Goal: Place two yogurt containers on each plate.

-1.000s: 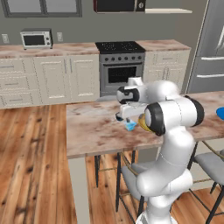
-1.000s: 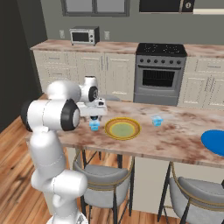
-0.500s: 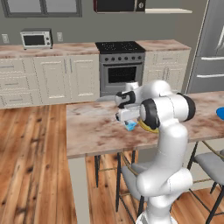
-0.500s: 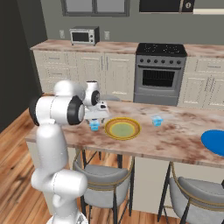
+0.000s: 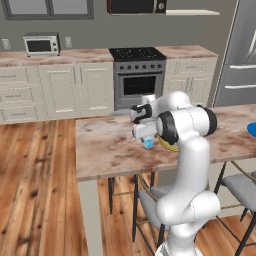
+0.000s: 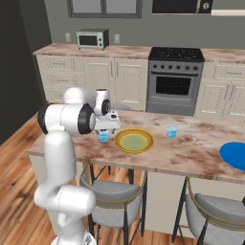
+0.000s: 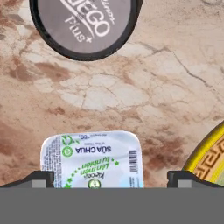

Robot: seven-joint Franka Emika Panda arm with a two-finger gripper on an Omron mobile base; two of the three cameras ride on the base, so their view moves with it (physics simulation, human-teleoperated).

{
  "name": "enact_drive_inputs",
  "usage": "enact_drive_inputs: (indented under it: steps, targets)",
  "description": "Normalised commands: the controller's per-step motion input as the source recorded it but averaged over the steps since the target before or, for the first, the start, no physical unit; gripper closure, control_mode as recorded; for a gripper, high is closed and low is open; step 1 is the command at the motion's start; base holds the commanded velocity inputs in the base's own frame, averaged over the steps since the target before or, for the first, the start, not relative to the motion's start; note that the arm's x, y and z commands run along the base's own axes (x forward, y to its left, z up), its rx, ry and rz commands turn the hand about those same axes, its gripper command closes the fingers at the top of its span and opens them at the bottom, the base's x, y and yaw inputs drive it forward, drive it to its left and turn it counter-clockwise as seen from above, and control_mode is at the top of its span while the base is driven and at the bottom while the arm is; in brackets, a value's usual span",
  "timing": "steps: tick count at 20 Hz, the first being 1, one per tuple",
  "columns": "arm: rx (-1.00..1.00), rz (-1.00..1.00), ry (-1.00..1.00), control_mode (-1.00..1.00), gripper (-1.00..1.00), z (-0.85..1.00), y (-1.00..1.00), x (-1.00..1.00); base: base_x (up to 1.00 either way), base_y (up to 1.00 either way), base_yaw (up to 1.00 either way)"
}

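Note:
My gripper (image 6: pixel 104 130) hangs open just above a pale-blue yogurt container (image 6: pixel 103 137) on the island counter, left of the yellow-rimmed plate (image 6: pixel 134 140). In the hand view this cup (image 7: pixel 92 159), with its white printed lid, lies between my spread fingertips (image 7: pixel 42 179), nearer the left one. A dark round yogurt container (image 7: pixel 85 24) sits beyond it, and the yellow plate's rim (image 7: pixel 209 162) shows at the right. Another pale-blue cup (image 6: pixel 172 132) stands past the yellow plate. The blue plate (image 6: pixel 234 154) lies at the counter's far right. From the left base view, the gripper (image 5: pixel 146 137) hovers over the cup (image 5: pixel 148 144).
Bar stools (image 6: pixel 107 190) stand under the counter's near edge. A stove (image 6: pixel 175 80), cabinets and a microwave (image 6: pixel 93 38) line the back wall. Bare marble counter (image 5: pixel 102 147) stretches left of the cup.
The hand has sunk slightly toward the pale-blue cup and the elbow has shifted. The jaws stay wide and the cups and plates have not moved.

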Motion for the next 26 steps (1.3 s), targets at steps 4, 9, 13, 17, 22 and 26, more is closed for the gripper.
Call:
enact_drive_inputs:
  steps: [4, 9, 13, 17, 22, 26]
  targets:
    - [0.0, 0.0, 0.0, -1.0, -1.0, -0.23, 0.0, 0.02, 0.0, 0.0, 0.0]
    - [0.0, -0.01, -0.01, -1.0, -1.0, -0.07, 0.0, -0.3, 0.0, 0.0, 0.0]
    - [0.0, -0.01, 0.0, -1.0, -1.0, -0.06, 0.0, -0.24, 0.0, 0.0, 0.0]
    - [0.0, 0.0, 0.0, -1.0, -1.0, -0.07, 0.0, -0.15, 0.0, 0.0, 0.0]
    - [0.0, 0.0, 0.0, -1.0, -1.0, -0.11, 0.0, -0.04, 0.0, 0.0, 0.0]
    - [0.0, 0.0, 0.0, -1.0, -1.0, -0.06, 0.0, 0.0, 0.0, 0.0, 0.0]
